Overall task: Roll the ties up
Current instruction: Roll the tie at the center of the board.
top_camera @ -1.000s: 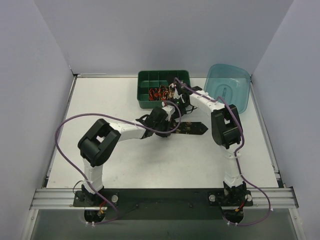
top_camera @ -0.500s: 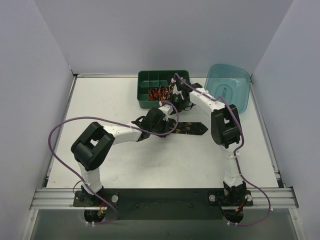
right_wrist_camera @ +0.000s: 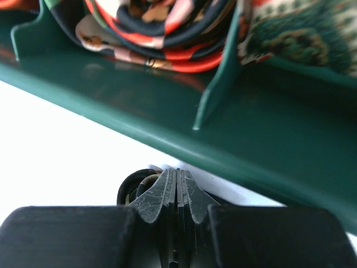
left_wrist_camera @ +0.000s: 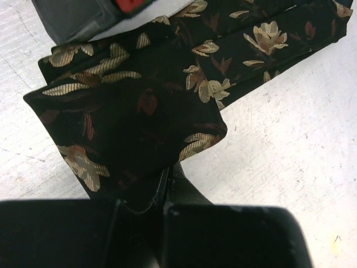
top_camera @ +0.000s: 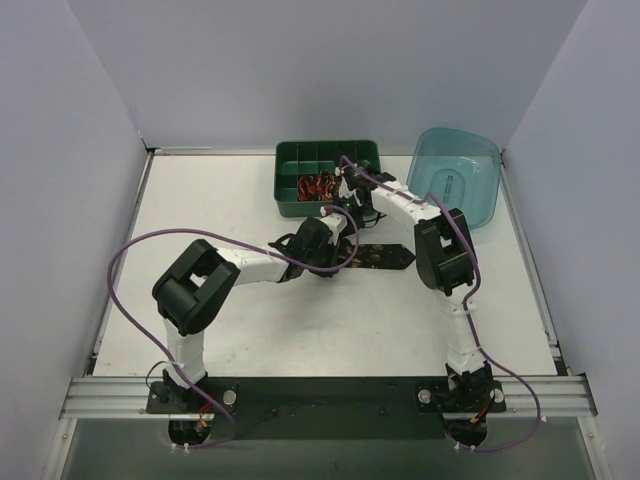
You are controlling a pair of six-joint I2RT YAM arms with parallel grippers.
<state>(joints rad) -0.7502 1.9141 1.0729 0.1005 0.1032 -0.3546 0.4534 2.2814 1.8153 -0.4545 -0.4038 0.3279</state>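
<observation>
A long black tie (top_camera: 385,257) with gold and red flowers lies across the table's middle. In the left wrist view the tie (left_wrist_camera: 145,95) is folded over in layers. My left gripper (left_wrist_camera: 167,177) is shut on the edge of its folded end, and in the top view it (top_camera: 322,240) sits at the tie's left end. My right gripper (right_wrist_camera: 177,177) is shut on thin layers of the tie, and a dark loop (right_wrist_camera: 133,188) bulges beside its left finger. In the top view it (top_camera: 347,197) is just in front of the green tray. Rolled ties (right_wrist_camera: 162,28) fill tray compartments.
The dark green compartment tray (top_camera: 279,180) stands at the back centre, and its front wall (right_wrist_camera: 251,145) is close ahead of my right gripper. A translucent teal tub (top_camera: 455,175) stands at the back right. Purple cables hang off both arms.
My right gripper has moved slightly left toward the tray's front wall. My left arm's elbow swung left, then partly back. The gripper stayed on the tie's left end.
</observation>
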